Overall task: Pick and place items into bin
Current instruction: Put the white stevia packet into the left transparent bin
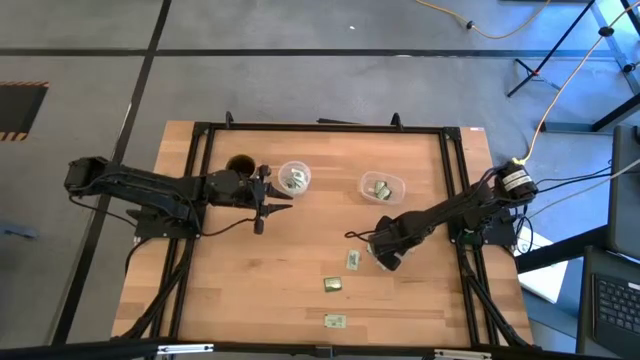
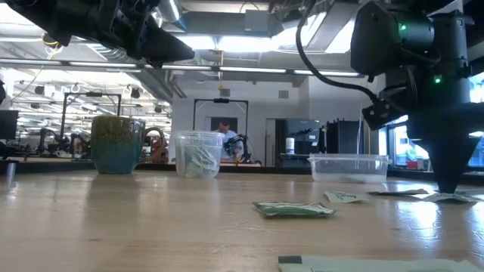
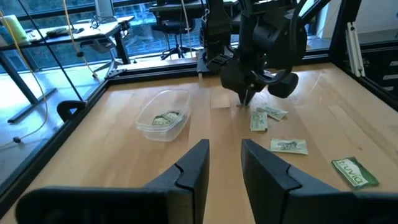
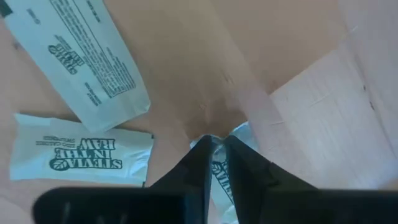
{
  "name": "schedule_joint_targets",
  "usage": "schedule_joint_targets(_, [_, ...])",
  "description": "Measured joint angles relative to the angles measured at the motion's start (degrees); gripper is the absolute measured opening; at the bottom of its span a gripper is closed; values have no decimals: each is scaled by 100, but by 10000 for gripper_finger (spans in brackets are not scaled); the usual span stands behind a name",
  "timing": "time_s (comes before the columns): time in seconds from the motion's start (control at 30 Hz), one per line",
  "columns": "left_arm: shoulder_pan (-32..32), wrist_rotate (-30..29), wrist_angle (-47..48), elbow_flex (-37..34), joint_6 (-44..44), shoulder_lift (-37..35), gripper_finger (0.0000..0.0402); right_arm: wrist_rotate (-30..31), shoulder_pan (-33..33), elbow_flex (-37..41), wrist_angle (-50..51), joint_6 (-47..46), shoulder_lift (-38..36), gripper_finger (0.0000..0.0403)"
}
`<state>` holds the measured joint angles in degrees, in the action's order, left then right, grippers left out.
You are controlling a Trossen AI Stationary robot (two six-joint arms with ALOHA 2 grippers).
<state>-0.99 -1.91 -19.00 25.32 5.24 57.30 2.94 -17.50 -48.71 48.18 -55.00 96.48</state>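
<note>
Small green-and-white packets lie flat on the wooden table: one (image 1: 353,260) beside my right gripper (image 1: 386,260), one (image 1: 333,284) nearer, one (image 1: 335,321) by the near edge. Several more sit inside the clear bin (image 1: 382,187) and the clear cup (image 1: 294,178). My right gripper (image 4: 216,140) points down at the table, shut on a packet (image 4: 241,134); two more packets (image 4: 81,50) (image 4: 81,158) lie next to it. My left gripper (image 3: 224,149) hovers open beside the cup, holding nothing. My right gripper pinches a packet between its two fingertips, coming from above and pointing straight down. A strip of the packet's printed face (image 4: 219,177) shows in the narrow gap between the fingers, which hide most of it. The packet lies on the table.
A dark mug (image 1: 240,165) stands left of the cup, near the far left corner. A black frame (image 1: 320,128) runs around the table's edges. Bare wood lies between the two arms and along the near left of the table.
</note>
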Motion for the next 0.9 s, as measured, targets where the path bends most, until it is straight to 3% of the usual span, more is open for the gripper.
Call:
schedule_joint_targets(0.2, [0,0,0,0,1,0,88,19,0,5,11,-2,25,7])
schedule_joint_targets(0.5, [0,0,-2,0,3,0,88,225,4,-215,58,3,-270,2])
schedule_joint_targets(0.67, [0,2,-2,0,3,2,88,694,3,-561,-67,308,-647,1])
schedule_joint_targets(0.8, [0,2,-2,0,3,2,88,1096,3,-843,-844,1146,-927,1])
schedule_joint_targets(0.9, [8,82,-37,0,-126,78,88,1137,47,-928,-2407,2496,-1083,1])
